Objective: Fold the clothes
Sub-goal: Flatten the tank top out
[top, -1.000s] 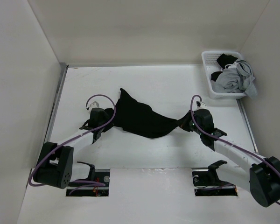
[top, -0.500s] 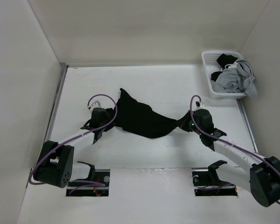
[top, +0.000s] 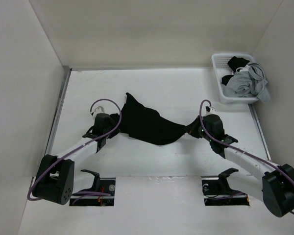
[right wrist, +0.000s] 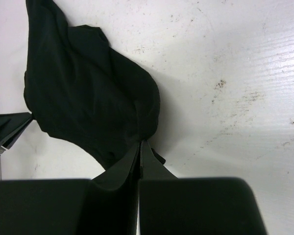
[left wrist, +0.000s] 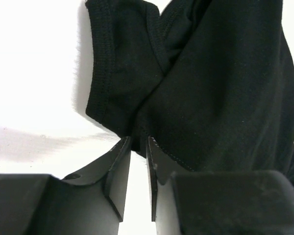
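Black garment [top: 147, 122]: lies crumpled mid-counter, strung out between the two hands, one pointed corner reaching toward the back wall.
Left hand [top: 116, 123]: at the garment's left edge. From the wrist view its fingers [left wrist: 118, 161] stand a narrow slit apart, tips right at a stitched hem beside a ribbed band. I cannot tell whether the hem is actually pinched.
Right hand [top: 192, 128]: at the garment's right end. Its fingers [right wrist: 130, 166] are pressed together, and the cloth gathers to a point at their tips, so it has the fabric nipped.
Garment against hands: the bulk of the cloth sits between them, wider and bunched toward the left hand, tapering toward the right.
Counter [top: 176, 93]: white, scuffed and speckled with small dark marks near the right hand.
Basket [top: 218, 63]: white plastic mesh, in the far right corner, well apart from the garment, heaped with grey clothing [top: 245, 83] and a bit of black.
Room: plain pale walls close in the counter on three sides. Purple cables [top: 105, 103] loop over each arm.
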